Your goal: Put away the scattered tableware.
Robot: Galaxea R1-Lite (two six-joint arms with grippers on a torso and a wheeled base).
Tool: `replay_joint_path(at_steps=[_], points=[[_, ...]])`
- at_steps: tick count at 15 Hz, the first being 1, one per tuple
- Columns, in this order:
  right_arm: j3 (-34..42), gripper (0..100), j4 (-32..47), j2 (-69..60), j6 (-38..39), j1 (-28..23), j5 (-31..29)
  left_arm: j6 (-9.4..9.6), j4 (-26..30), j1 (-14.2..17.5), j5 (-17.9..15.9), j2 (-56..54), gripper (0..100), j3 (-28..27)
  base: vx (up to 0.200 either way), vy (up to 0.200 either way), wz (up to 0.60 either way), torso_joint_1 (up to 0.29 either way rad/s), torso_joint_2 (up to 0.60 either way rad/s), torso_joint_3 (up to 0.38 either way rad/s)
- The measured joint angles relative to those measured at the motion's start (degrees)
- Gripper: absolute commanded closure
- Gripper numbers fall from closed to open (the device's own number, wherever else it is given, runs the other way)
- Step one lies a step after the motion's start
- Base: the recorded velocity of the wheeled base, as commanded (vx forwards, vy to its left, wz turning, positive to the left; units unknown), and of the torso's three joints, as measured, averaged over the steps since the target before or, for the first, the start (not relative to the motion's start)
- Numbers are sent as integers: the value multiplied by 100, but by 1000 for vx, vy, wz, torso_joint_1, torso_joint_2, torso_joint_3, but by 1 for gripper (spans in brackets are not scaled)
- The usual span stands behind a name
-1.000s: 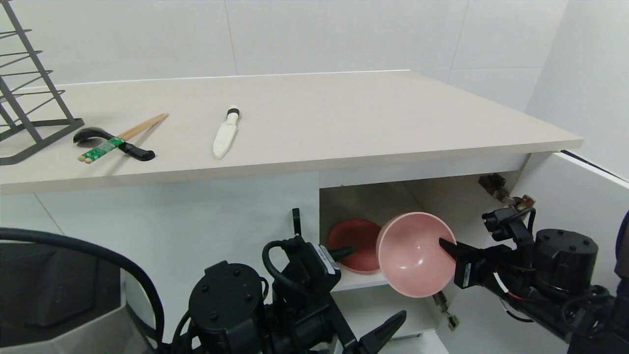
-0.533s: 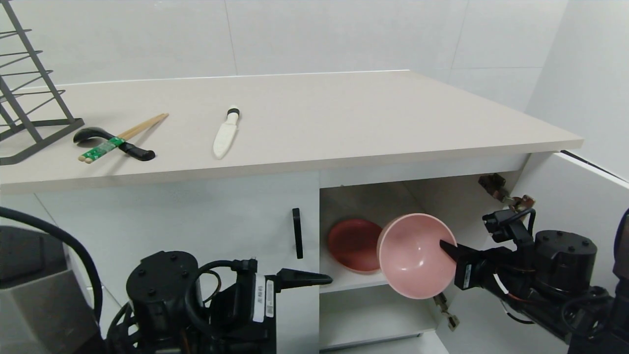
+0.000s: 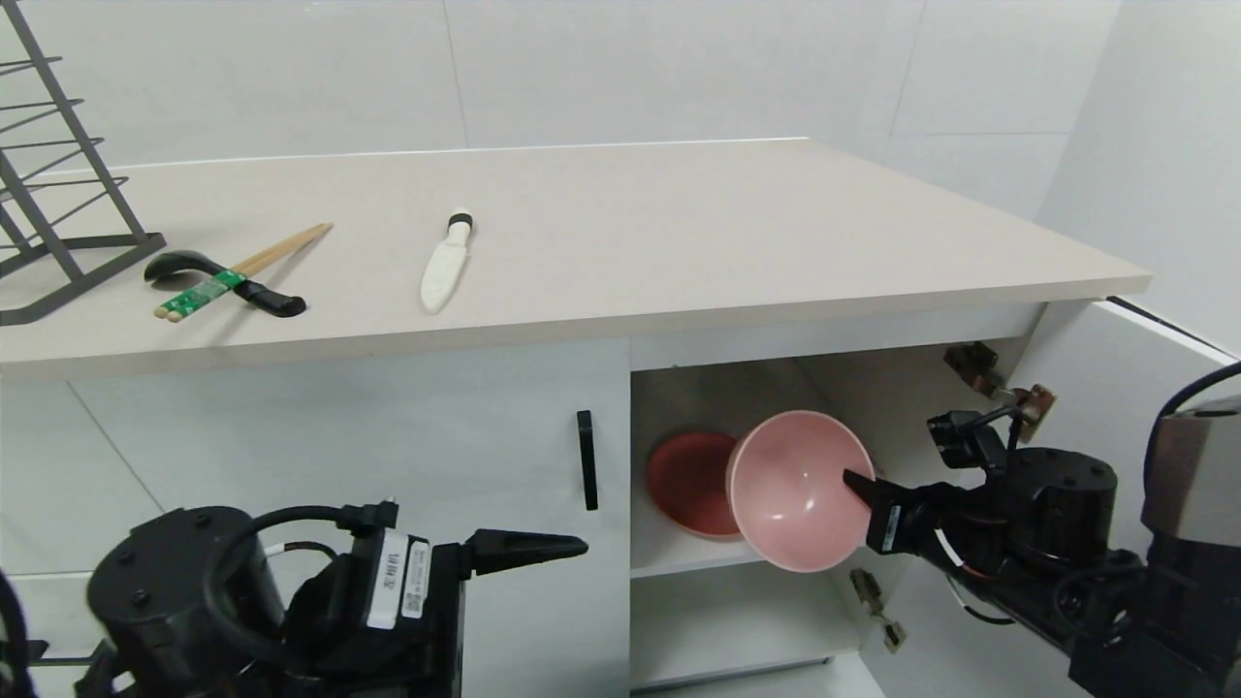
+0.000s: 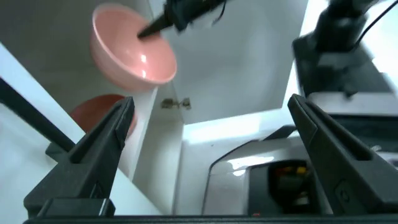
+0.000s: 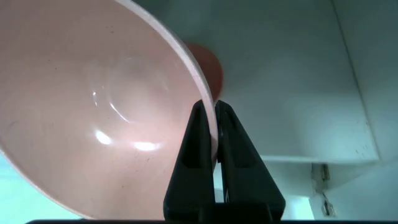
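My right gripper (image 3: 858, 485) is shut on the rim of a pink bowl (image 3: 790, 490), held tilted on its side in the open cabinet's mouth. In the right wrist view the two fingers (image 5: 202, 134) pinch the bowl's edge (image 5: 106, 112). A red dish (image 3: 690, 482) lies on the cabinet shelf (image 3: 679, 555), just behind the bowl. My left gripper (image 3: 543, 548) is low and left of the opening, in front of the closed door, open and holding nothing (image 4: 211, 109). On the counter lie a white knife (image 3: 444, 264), wooden chopsticks (image 3: 242, 269) and a black spoon (image 3: 223, 281).
The cabinet's right door (image 3: 1115, 368) stands swung open beside my right arm. The left door is closed, with a black handle (image 3: 586, 473). A dark wire rack (image 3: 58, 194) stands at the counter's far left. A lower shelf (image 3: 737, 620) lies bare below.
My left arm has pulled back from the cabinet opening, to the left. My right gripper has carried the pink bowl slightly left, closer to the red dish.
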Motion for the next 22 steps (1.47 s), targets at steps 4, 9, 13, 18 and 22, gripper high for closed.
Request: replay_joint_path(at_steps=[4,9,13,18,22], points=[[-583,100,-6,455,238,63,0,-1028,0,-119,1139,-952,0,347,0,0,0,0,0,0],[-1007,100,-1,967,235,149,20,-1374,0,-395,2324,-1417,0,384,0,0,0,0,0,0],[-1293,100,-4,1223,224,194,37,-1392,490,-466,2630,-1809,0,391,0,0,0,0,0,0],[-1679,100,-4,1488,235,205,63,-1390,1506,-235,2647,-2454,0,391,0,0,0,0,0,0],[-1941,100,-6,1681,240,182,72,-1390,2283,234,2666,-2981,0,391,0,0,0,0,0,0]])
